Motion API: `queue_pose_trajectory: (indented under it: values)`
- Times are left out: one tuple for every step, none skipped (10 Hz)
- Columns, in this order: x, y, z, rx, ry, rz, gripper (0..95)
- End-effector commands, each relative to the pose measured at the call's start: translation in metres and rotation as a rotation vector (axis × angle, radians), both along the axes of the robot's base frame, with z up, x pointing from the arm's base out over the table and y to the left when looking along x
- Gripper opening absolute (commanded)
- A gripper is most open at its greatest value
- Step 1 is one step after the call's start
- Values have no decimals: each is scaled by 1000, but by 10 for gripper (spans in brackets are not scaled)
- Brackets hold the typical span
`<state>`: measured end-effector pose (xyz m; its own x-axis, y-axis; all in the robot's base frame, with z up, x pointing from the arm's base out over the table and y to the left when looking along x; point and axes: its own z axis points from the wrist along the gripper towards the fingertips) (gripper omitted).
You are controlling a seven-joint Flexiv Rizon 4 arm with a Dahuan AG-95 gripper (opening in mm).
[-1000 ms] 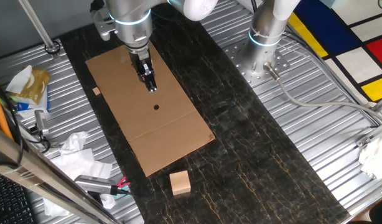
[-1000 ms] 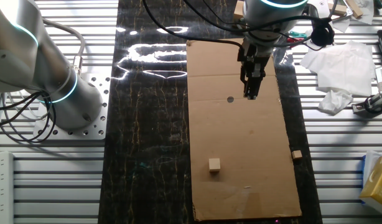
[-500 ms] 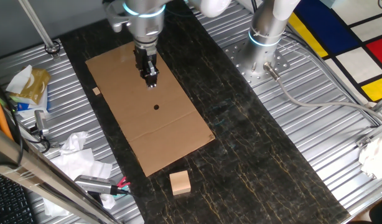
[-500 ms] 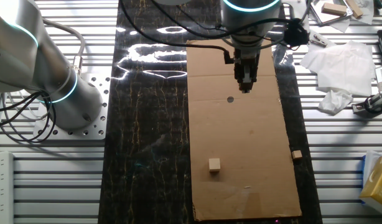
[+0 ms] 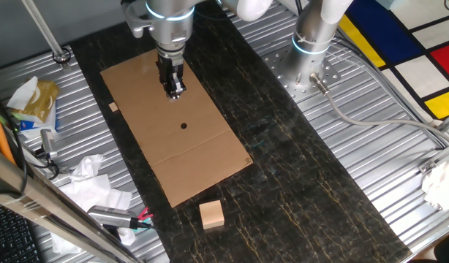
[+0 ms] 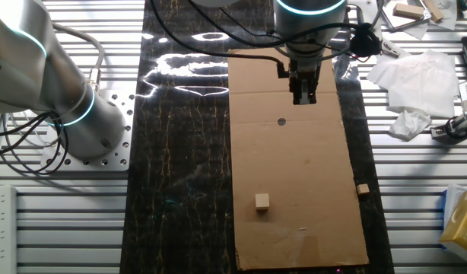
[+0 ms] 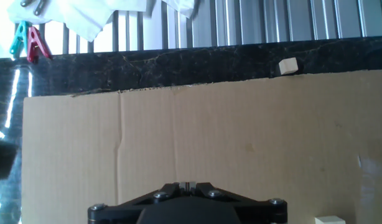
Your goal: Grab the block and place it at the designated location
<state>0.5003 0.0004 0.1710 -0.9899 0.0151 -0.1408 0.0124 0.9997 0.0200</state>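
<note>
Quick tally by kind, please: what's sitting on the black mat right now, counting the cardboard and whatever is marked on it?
Tan wooden pieces: 3 (block, smaller cube, tiny chip)
Cardboard sheet: 1
Black dot: 1
Total: 5

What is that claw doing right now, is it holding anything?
Gripper: shut, holding nothing, above the cardboard sheet. The block lies apart on the table.
</note>
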Motion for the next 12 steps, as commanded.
queue_pose_trajectory:
  values:
    - [0, 0, 0, 0, 0, 1, 0]
    - [0, 0, 0, -1, 0, 2, 0]
    - [0, 1, 0, 1, 0, 1, 0]
    - [0, 1, 0, 2, 0, 1, 0]
    - [0, 2, 0, 2, 0, 2, 190]
    - [1, 4, 0, 2, 0, 0, 190]
    - [1, 5, 0, 2, 1, -4, 380]
    - [2, 7, -1, 1, 2, -5, 380]
    - [3, 9, -1, 1, 2, -7, 380]
    - [3, 11, -1, 3, 2, -9, 570]
    - [6, 15, -1, 3, 2, -8, 570]
    - [9, 19, -1, 3, 2, -8, 570]
